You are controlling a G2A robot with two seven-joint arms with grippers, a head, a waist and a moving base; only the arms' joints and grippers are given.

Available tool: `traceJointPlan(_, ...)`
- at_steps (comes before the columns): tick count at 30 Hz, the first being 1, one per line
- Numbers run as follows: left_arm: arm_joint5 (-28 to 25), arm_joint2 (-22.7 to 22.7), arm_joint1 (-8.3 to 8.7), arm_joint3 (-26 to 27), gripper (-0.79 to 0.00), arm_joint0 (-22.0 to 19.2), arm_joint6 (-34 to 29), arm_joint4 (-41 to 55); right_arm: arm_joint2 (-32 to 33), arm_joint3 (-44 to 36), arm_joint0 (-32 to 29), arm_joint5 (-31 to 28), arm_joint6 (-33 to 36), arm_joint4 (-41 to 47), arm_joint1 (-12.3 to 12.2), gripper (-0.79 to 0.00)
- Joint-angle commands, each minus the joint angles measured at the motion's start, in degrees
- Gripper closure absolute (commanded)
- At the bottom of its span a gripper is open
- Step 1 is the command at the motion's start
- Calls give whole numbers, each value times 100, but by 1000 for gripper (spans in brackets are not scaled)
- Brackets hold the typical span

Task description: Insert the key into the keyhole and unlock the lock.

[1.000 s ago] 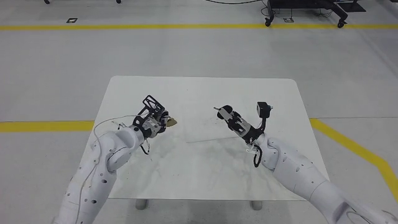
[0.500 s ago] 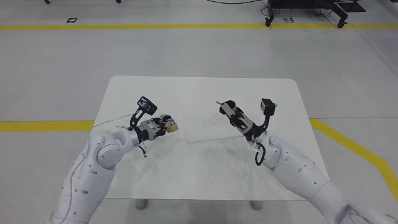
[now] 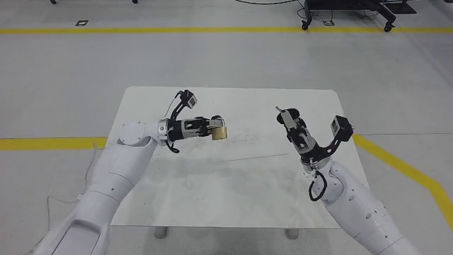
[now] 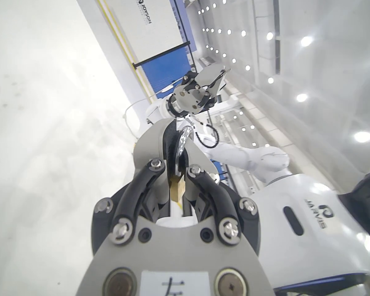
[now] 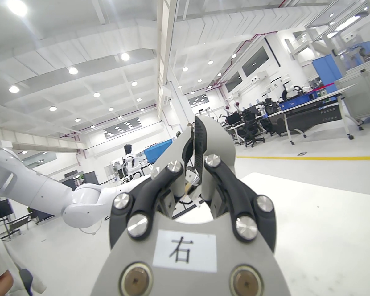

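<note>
A brass padlock (image 3: pixel 220 132) is held above the middle-left of the white table (image 3: pixel 233 99), with my left gripper (image 3: pixel 214 130) shut on it. In the left wrist view its brass body (image 4: pixel 177 187) and silver shackle (image 4: pixel 184 139) sit between the closed fingers (image 4: pixel 152 143). My right gripper (image 3: pixel 285 117) hovers above the table's right part, shut on a small thin key (image 3: pixel 278 110) whose tip sticks out past the fingertips. In the right wrist view the key (image 5: pixel 190 144) is a thin sliver between the pads. A clear gap separates the two grippers, which face each other.
The table's front half is bare white surface (image 3: pixel 233 191). Yellow floor lines (image 3: pixel 212 30) run behind and beside the table. A dark wheeled frame (image 3: pixel 350 3) stands far back right.
The left arm has swung right and forward with the padlock and turned it toward the other arm. The right arm has drawn back to the right with the key, leaving the gap about the same.
</note>
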State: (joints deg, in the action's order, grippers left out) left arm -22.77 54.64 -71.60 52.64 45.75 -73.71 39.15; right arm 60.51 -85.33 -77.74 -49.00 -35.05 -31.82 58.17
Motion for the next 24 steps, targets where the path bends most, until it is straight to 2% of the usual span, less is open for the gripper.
traceJointPlan(1, 191, -319, -123, -437, 0, -295, 134, -240, 81, -89, -116, -11, 15, 25, -10, 0)
traceJointPlan(2, 180, -454, -154, -502, 0, -411, 158, -539, 81, -89, -116, -11, 15, 25, -10, 0)
traceJointPlan(11, 236, -461, -153, -516, 0, -379, 179, -539, 81, -89, -116, -11, 15, 25, -10, 0)
traceJointPlan(12, 588, -471, -137, -621, 0, -301, 263, -579, 90, -65, -119, 44, 23, 54, -8, 0)
traceJointPlan(14, 1151, -458, -73, -796, 0, -352, 510, -978, 96, 99, -35, 622, 248, 320, 34, 0)
traceJointPlan(16, 1572, -311, -66, -829, 0, -274, 630, -603, 82, 120, 77, 564, 427, 675, 70, 0)
traceJointPlan(19, 2243, -284, -101, -771, 0, -245, 709, -282, 273, 97, 170, 1194, 559, -54, 68, 0)
traceJointPlan(21, 2798, -388, -154, -755, 0, -326, 651, -200, 321, -85, 89, 1392, 476, -519, 72, 0)
traceJointPlan(24, 3541, -457, -306, -930, 0, -555, 626, 365, 617, -278, -95, 1789, 283, -1315, 34, 0)
